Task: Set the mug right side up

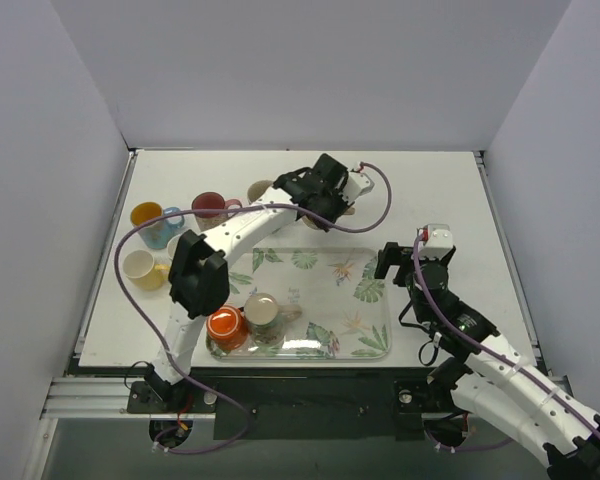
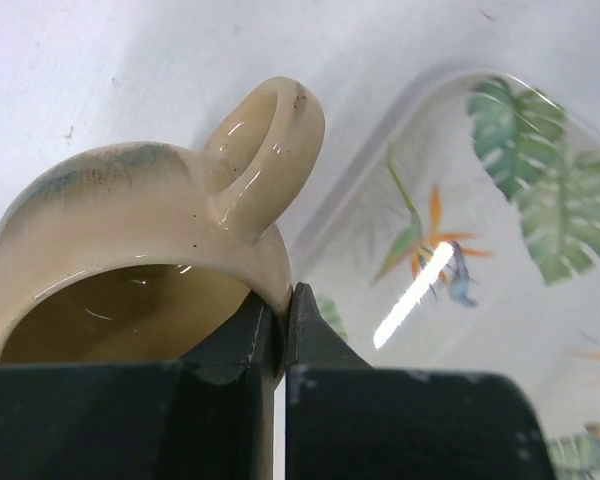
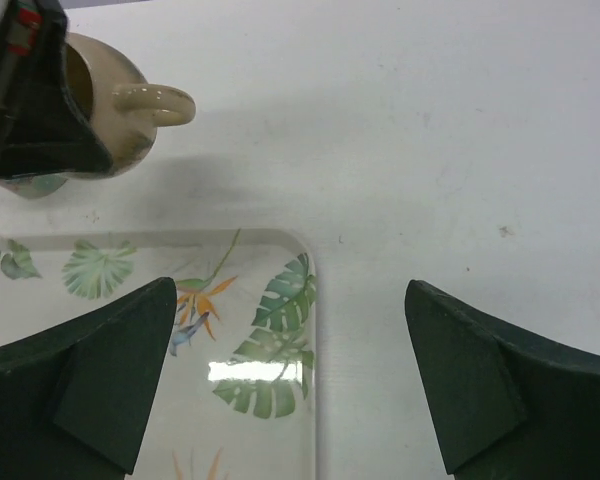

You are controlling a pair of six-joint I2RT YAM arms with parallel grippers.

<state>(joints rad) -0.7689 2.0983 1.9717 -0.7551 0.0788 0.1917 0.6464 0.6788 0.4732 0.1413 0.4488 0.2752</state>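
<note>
A glossy beige mug (image 2: 130, 215) is held by its rim in my left gripper (image 2: 285, 300), one finger inside the mouth and one outside. In the left wrist view its mouth faces the camera and its handle (image 2: 270, 140) points up. In the top view the left gripper (image 1: 325, 195) holds the mug (image 1: 348, 209) just beyond the far edge of the tray. The mug also shows in the right wrist view (image 3: 130, 115), its handle to the right. My right gripper (image 3: 290, 300) is open and empty over the tray's right edge, also seen in the top view (image 1: 395, 262).
A leaf-patterned tray (image 1: 370, 345) lies in front, with an orange mug (image 1: 225, 326) and a beige-green mug (image 1: 263, 313) at its near left. Yellow (image 1: 145, 213), maroon (image 1: 210, 207), cream (image 1: 138, 268) and tan (image 1: 259, 190) mugs stand at the left.
</note>
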